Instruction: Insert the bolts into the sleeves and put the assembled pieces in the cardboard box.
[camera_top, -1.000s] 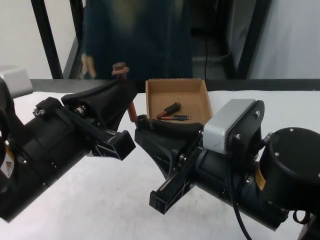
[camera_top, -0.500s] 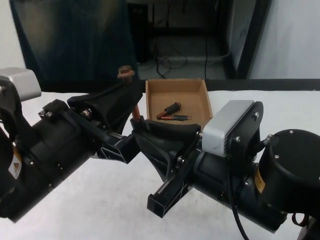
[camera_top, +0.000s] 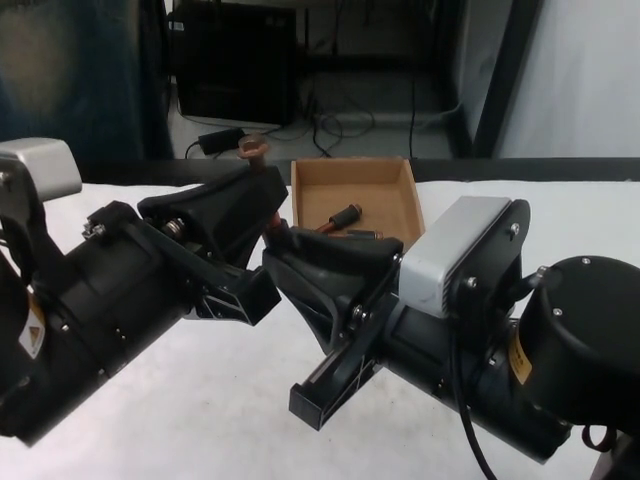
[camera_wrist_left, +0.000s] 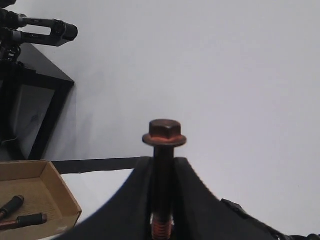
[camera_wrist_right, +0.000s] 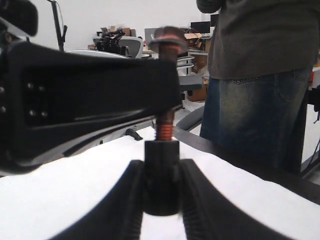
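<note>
Bolt (camera_wrist_left: 164, 137) meets sleeve (camera_wrist_right: 161, 172) above the bench (camera_top: 220, 400)!
L jaws clamped on bolt, head up; R jaws gripping sleeve right below, threaded tip at its mouth. Just beyond: cardboard box (camera_top: 350, 161) w/ two assembled pieces (camera_top: 345, 215) inside.

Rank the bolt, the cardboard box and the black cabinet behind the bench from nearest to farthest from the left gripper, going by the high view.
1. bolt: clamped head up in the left gripper's jaws.
2. cardboard box: just beyond, to the right.
3. black cabinet: far back in the room.
</note>
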